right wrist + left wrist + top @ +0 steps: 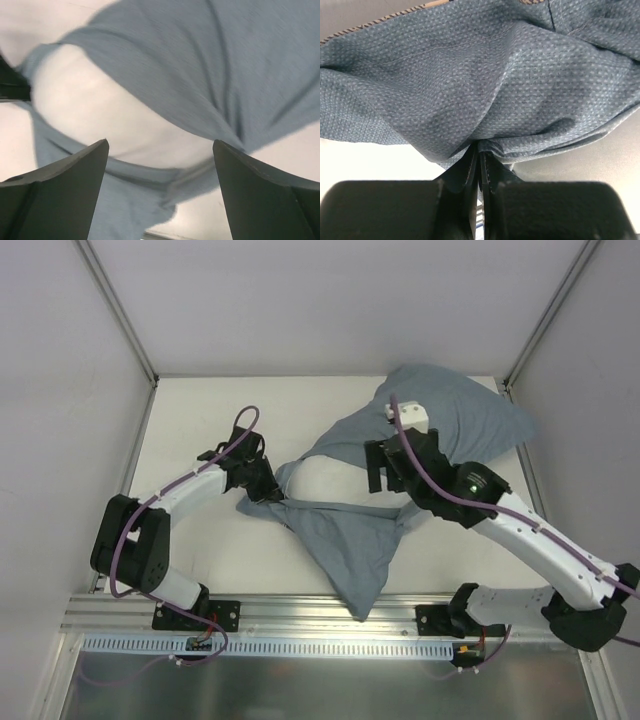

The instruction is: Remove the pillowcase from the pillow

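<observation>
The grey-blue pillowcase (450, 415) lies across the table's right half, with a loose flap (350, 545) trailing toward the front edge. The white pillow (325, 480) shows through the case's open mouth at the middle. My left gripper (268, 490) is shut on the hem of the pillowcase (485, 90) at the mouth's left corner. My right gripper (388, 472) hangs open above the exposed pillow (115, 115), its fingers (65, 185) wide apart and holding nothing. The pillowcase (240, 65) fills the upper right of the right wrist view.
The table (200, 420) is walled by white panels at back and sides. A metal rail (320, 615) runs along the front edge, where both arm bases sit.
</observation>
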### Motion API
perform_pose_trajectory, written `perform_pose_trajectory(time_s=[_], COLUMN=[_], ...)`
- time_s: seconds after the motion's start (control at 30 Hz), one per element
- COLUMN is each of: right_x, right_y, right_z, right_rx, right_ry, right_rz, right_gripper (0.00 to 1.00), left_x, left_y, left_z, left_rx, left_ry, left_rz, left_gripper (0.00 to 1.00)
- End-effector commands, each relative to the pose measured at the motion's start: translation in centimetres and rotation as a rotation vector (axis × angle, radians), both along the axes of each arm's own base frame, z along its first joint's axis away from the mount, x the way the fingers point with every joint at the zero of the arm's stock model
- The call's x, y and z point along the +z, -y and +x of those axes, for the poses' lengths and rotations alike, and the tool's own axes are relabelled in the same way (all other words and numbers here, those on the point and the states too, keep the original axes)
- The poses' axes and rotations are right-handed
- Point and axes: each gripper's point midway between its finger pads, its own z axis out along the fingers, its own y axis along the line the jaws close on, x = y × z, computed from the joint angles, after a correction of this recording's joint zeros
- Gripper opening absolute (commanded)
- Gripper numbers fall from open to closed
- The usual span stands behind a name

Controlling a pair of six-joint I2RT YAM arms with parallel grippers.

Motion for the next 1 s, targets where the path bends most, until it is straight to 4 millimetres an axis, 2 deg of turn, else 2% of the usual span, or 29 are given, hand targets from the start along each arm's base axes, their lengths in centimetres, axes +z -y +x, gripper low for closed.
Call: perform_pose_trajectory(time_s=[0.0,0.1,0.13,0.17,0.2,0.27,0.3,0.33,0.47,0.5,0.53,0.57,0.6,0.63,0.73,0.77,0.87,0.9,0.93,0.97], right_x=[0.2,-0.9,-1.4,-2.1,-3.7,-5.6,-7.5,-8.5,-13.0,-13.7,-14.8,-15.3,-15.5,-15.6,-13.8,-12.1,-9.0,-7.2,-6.2,-5.4], right_y=[-5.1,-10.8,-12.0,-13.3,-14.9,-16.3,-17.1,-17.6,-17.5,-17.2,-17.1,-16.7,-16.5,-16.1,-14.9,-14.1,-12.5,-12.1,-11.2,-10.8], right_z=[0.8,0.7,0.7,0.4,0.7,0.7,0.7,0.8,2.0,2.4,2.7,3.2,3.4,3.7,4.8,5.4,6.9,6.8,7.8,8.0], right_rx=[0.106,0.227,0.251,0.283,0.306,0.325,0.331,0.325,0.234,0.207,0.185,0.150,0.134,0.112,0.050,0.028,-0.029,-0.033,-0.061,-0.065], right_ry=[0.008,-0.024,-0.035,-0.053,-0.087,-0.129,-0.167,-0.182,-0.239,-0.249,-0.272,-0.299,-0.312,-0.321,-0.289,-0.259,-0.212,-0.200,-0.185,-0.175], right_rz=[-0.081,-0.123,-0.135,-0.145,-0.169,-0.188,-0.207,-0.204,-0.248,-0.252,-0.258,-0.229,-0.219,-0.207,-0.128,-0.088,0.019,0.090,0.144,0.187], right_gripper=[0.90,0.92,0.93,0.93,0.94,0.95,0.97,0.97,0.98,0.94,0.86,0.41,0.09,0.01,0.01,0.01,0.01,0.01,0.01,0.01], left_x=[1.2,1.8,1.8,1.8,2.1,2.2,2.2,2.3,2.1,2.1,2.0,2.0,2.1,1.9,1.8,1.9,1.8,1.8,1.6,1.6], left_y=[-0.6,-0.6,-0.7,-0.6,-0.6,-0.6,-0.7,-0.7,-0.9,-1.0,-1.1,-1.0,-1.0,-1.0,-0.9,-0.8,-0.7,-0.6,-0.6,-0.5], left_z=[0.3,0.1,0.0,-0.2,-0.2,-0.5,-0.5,-0.7,-1.2,-1.5,-1.6,-1.7,-1.8,-2.0,-2.3,-2.4,-2.5,-2.5,-2.6,-2.6], left_rx=[0.000,-0.001,-0.001,-0.002,-0.001,0.002,0.003,0.004,0.005,0.007,0.011,0.010,0.012,0.012,0.011,0.011,0.007,0.006,0.003,-0.001], left_ry=[0.054,0.071,0.072,0.070,0.078,0.078,0.079,0.079,0.079,0.076,0.074,0.073,0.076,0.072,0.070,0.070,0.073,0.070,0.067,0.068], left_rz=[0.018,0.009,0.006,0.002,-0.002,-0.007,-0.009,-0.013,-0.014,-0.013,-0.014,-0.017,-0.021,-0.026,-0.042,-0.045,-0.056,-0.058,-0.059,-0.066], left_gripper=[0.00,0.00,0.00,0.00,0.00,0.00,0.00,0.00,0.00,0.00,0.00,0.00,0.00,0.00,0.00,0.00,0.00,0.00,0.00,0.00])
